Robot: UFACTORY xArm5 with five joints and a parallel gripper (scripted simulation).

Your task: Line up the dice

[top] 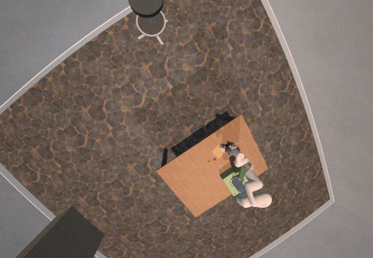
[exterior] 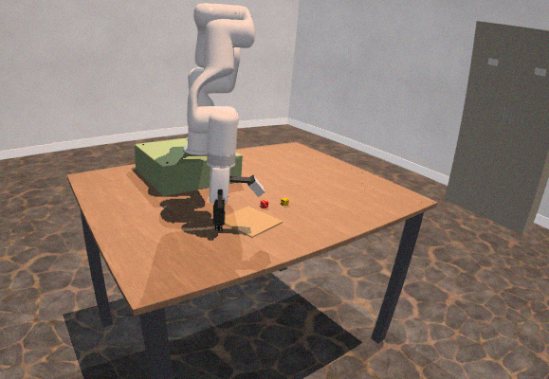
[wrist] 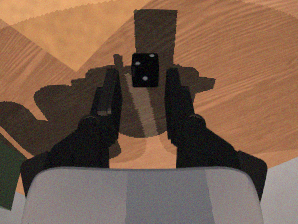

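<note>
A black die [wrist: 145, 70] shows in the wrist view with two white pips on its upper part and one lower down. My gripper [wrist: 142, 83] [exterior: 218, 228] is part open, low over the table, its fingers on either side of the die with a visible gap at each side. The black die cannot be made out in the top and exterior views. The tan mat [top: 218, 151] [exterior: 257, 222] [wrist: 70, 42] lies flat beside the gripper, with no die seen on it. A red die [top: 214, 159] [exterior: 265, 204] and a yellow die [top: 209, 162] [exterior: 284, 202] lie apart on the table off the mat; their numbers are unreadable.
The robot stands on a green box [top: 234, 190] [exterior: 186, 177] at one edge of the wooden table [top: 189, 180] [exterior: 340, 189]. A grey camera block [exterior: 256, 186] sticks out from the wrist towards the dice side. Arm shadows darken the table around the black die.
</note>
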